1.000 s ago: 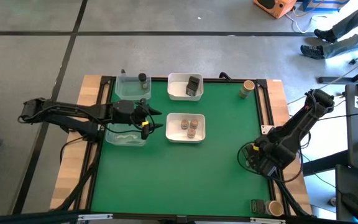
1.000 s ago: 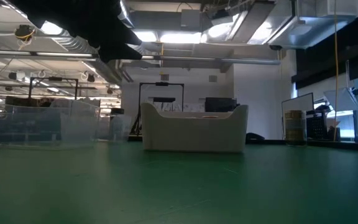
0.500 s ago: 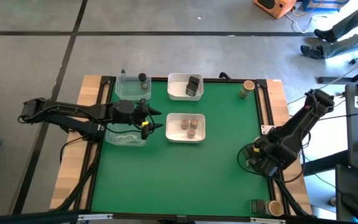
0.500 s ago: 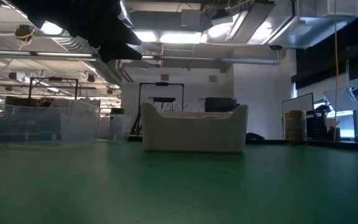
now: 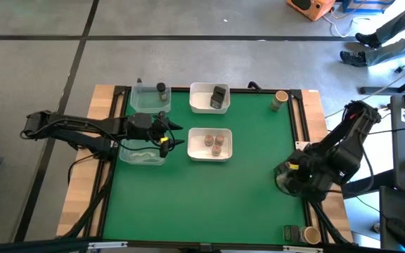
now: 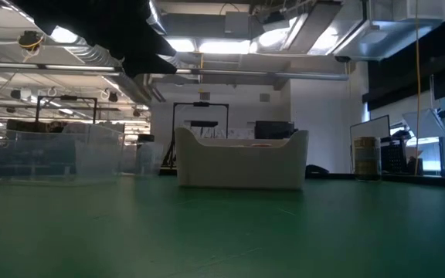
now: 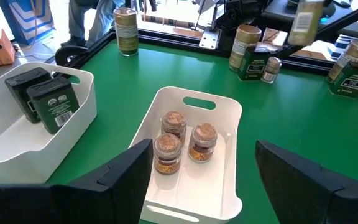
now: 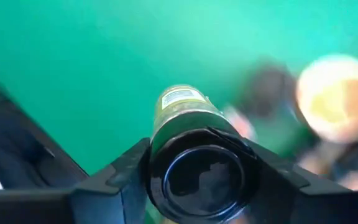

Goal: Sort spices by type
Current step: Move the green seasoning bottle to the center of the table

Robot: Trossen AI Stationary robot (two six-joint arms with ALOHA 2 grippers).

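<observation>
My right gripper [image 5: 287,177] hangs over the table's right edge, shut on a black-capped spice jar [image 8: 180,102] with a yellow-green label. The jar also shows blurred in the left wrist view [image 7: 306,22]. A few more spices [image 7: 253,59] stand on the green mat below it. My left gripper [image 5: 174,137] stands open above a clear tub [image 5: 143,151], facing a white tray [image 7: 225,115] holding three small brownish jars [image 7: 182,140]. Dark grey tins [image 7: 45,99] lie in the far white tray [image 5: 201,100]. A black cylinder [image 5: 161,89] stands in the far clear tub [image 5: 146,102]. My right gripper pinches the jar at its black cap [image 8: 201,174], one finger [image 8: 126,171] on each side of the cap. The fingers come from above, pointing steeply down. The jar hangs below them along the fingers, label end toward the mat, lifted clear.
A tan-topped jar [image 5: 280,98] stands alone at the far right corner. A dark tin [image 5: 291,232] and a tan-topped jar [image 5: 311,234] sit at the near right corner. People's legs [image 5: 371,35] show beyond the table's far right.
My right arm has bent upward and carried its gripper up above the table's right edge, tipping it to point more steeply down.
</observation>
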